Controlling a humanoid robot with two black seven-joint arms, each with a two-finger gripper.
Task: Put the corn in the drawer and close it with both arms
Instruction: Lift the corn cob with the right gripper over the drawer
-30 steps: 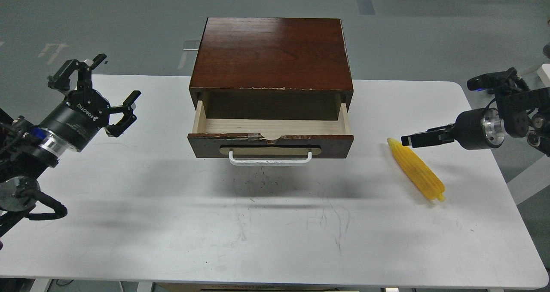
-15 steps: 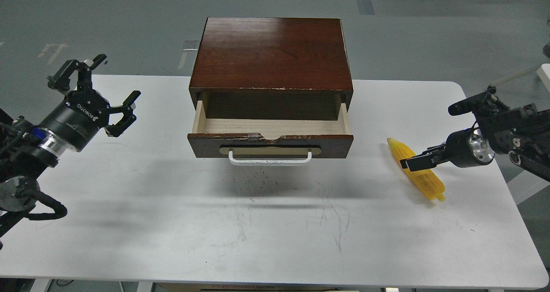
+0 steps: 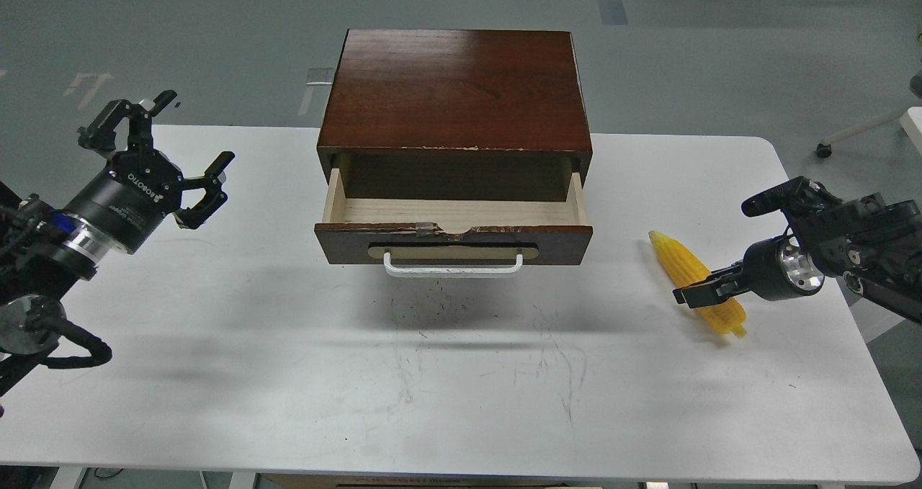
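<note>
Right gripper (image 3: 690,294), finger spacing indiscernible, now lowered onto corn (image 3: 684,266) at 3 o'clock of drawer (image 3: 454,244); left gripper (image 3: 162,154) spread, idle; grasp imminent.

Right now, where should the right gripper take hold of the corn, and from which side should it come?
Grip the corn at its thick middle, coming from above with fingers across its width. It lies flat and diagonal on the table, tapered tip toward the drawer. The right gripper hangs over its middle.
</note>
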